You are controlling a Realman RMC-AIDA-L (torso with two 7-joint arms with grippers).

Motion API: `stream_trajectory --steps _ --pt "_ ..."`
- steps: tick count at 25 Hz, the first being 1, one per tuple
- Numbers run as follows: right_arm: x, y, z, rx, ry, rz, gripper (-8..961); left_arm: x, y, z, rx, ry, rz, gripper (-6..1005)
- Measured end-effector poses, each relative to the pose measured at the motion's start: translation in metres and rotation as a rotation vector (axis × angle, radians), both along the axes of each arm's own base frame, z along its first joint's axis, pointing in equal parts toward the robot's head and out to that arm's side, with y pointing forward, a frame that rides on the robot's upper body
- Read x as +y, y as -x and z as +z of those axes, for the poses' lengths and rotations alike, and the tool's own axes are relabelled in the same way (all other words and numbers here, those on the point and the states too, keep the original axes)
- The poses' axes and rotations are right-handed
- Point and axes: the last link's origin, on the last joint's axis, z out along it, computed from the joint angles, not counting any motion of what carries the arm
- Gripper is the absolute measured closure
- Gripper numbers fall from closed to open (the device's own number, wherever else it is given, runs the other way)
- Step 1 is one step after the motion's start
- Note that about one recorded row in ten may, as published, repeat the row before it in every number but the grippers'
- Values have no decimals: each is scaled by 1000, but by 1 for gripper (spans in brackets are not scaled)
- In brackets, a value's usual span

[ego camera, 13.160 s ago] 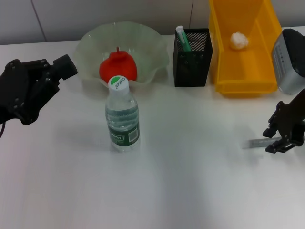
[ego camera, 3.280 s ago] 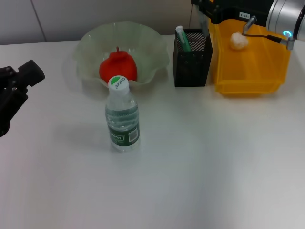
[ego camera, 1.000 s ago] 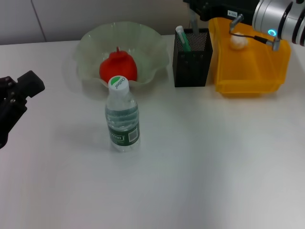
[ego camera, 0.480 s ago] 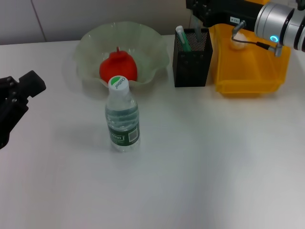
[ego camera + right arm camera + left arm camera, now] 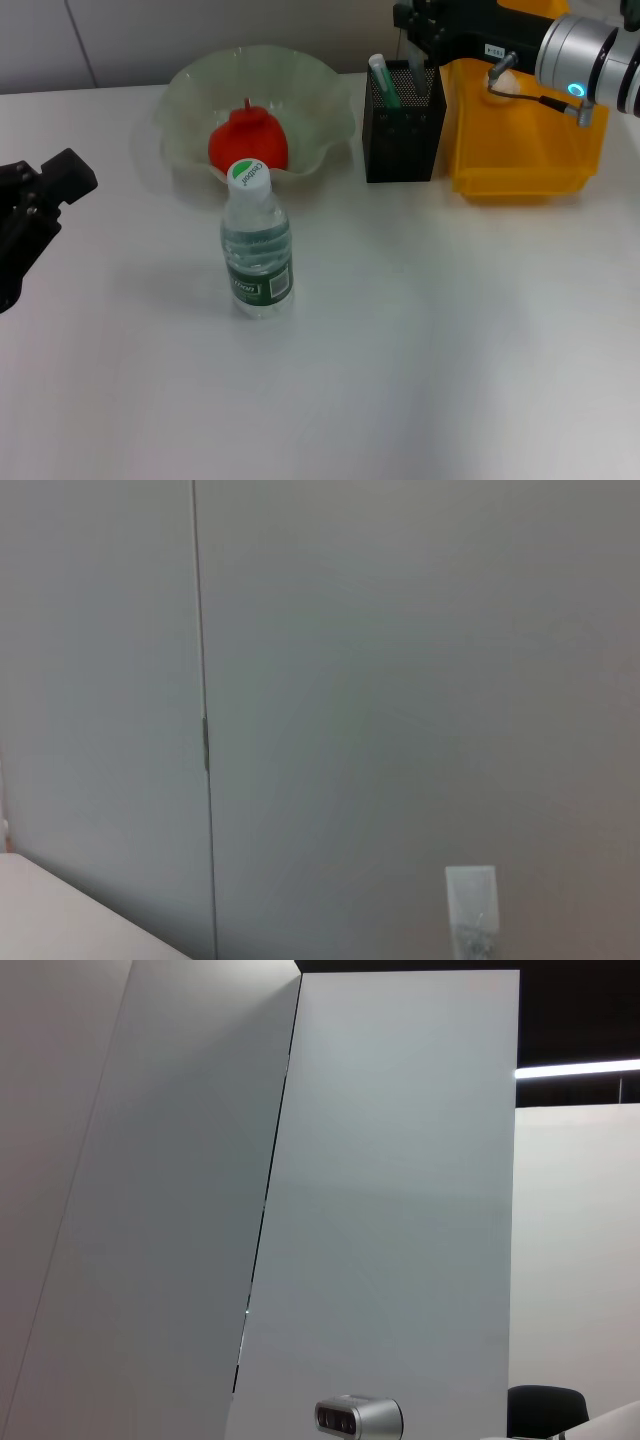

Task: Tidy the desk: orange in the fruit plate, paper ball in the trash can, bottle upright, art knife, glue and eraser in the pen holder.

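Note:
The orange [image 5: 248, 140] lies in the pale-green fruit plate [image 5: 190, 92]. In front of the plate the bottle [image 5: 257, 248] stands upright. My right gripper [image 5: 420, 42] hangs over the black mesh pen holder [image 5: 403, 140], shut on the grey art knife [image 5: 415, 72], whose lower end dips inside the cup. The knife's pale end [image 5: 470, 908] also shows in the right wrist view. A green-and-white stick [image 5: 383, 80], glue by its look, leans in the holder. The paper ball [image 5: 506, 84] sits in the yellow trash can [image 5: 520, 150]. The eraser is out of view. My left gripper [image 5: 35, 178] rests shut at the left edge.
The right arm's silver wrist [image 5: 585, 45] and its cable [image 5: 530, 82] reach across the trash can at the back right. A grey wall [image 5: 150, 35] runs behind the table. The left wrist view shows wall panels, a silver camera and a black chair.
The right gripper took the art knife from the table's right side and carried it over the pen holder. In the last second the knife sank lower into the cup. The left arm drew back leftward.

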Motion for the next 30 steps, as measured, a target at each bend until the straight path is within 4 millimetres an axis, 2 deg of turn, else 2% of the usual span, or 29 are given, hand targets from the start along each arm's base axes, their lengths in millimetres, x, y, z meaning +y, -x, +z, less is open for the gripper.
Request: stream_trajectory --steps 30 --pt "0 -5 -5 16 80 -92 771 0 1 1 3 -20 1 977"
